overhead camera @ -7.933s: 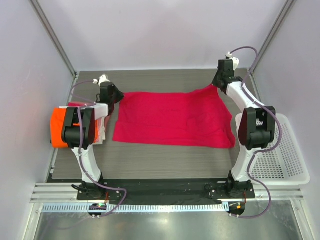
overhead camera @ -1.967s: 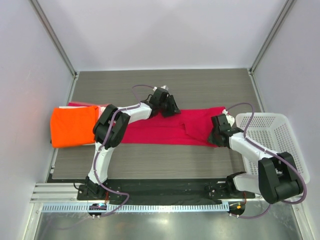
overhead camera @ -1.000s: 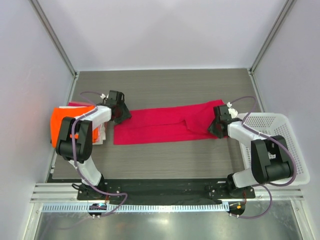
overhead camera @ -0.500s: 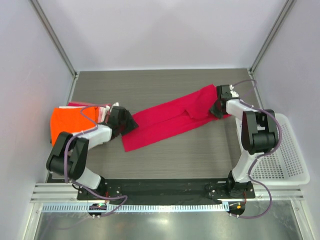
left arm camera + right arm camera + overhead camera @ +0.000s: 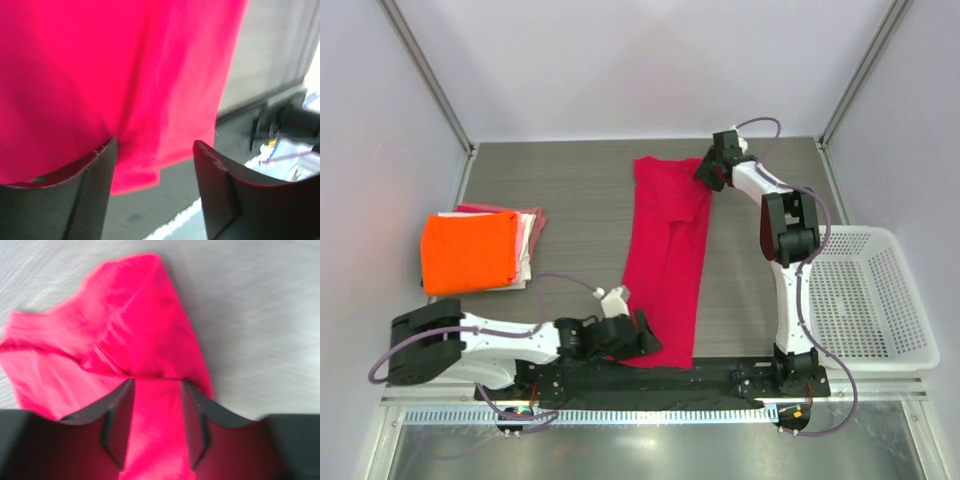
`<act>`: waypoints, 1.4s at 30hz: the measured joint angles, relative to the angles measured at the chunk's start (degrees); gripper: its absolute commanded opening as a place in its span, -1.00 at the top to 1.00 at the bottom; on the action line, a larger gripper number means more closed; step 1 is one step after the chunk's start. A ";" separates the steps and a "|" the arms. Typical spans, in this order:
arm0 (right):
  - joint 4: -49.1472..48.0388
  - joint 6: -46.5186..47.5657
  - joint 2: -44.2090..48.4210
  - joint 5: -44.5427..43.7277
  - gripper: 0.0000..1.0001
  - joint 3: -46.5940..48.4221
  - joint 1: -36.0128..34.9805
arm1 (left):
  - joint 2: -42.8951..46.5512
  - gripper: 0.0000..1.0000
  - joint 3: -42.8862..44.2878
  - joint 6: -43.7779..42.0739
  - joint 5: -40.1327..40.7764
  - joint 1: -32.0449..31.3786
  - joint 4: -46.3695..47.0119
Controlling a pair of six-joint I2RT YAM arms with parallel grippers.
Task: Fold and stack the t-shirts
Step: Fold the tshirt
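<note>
Crimson t-shirt [image 5: 665, 260] lies in one long strip down the middle, from upper centre to the bottom edge. The orange t-shirt [image 5: 468, 252] sits folded at left on the pale pink one [image 5: 528, 235]. Up top, the right gripper [image 5: 705, 170] is releasing the strip's far end. Down low, the left gripper [image 5: 650, 345] has its fingers apart over the near corner.

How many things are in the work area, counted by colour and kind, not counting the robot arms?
Red shirt: 1
Orange shirt: 1
Pale pink-white shirt: 1
White basket: 1
Total: 4
</note>
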State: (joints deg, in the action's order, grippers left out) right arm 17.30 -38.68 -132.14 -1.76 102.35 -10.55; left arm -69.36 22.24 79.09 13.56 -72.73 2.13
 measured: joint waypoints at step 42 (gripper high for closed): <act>0.52 5.38 55.63 10.16 0.13 -59.78 -4.96 | -1.51 -0.25 10.56 -19.96 -12.07 33.09 -11.72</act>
State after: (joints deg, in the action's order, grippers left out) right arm 17.82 -33.30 -76.51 8.40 42.57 -15.51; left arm -70.87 32.80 59.13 1.50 -39.64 -9.58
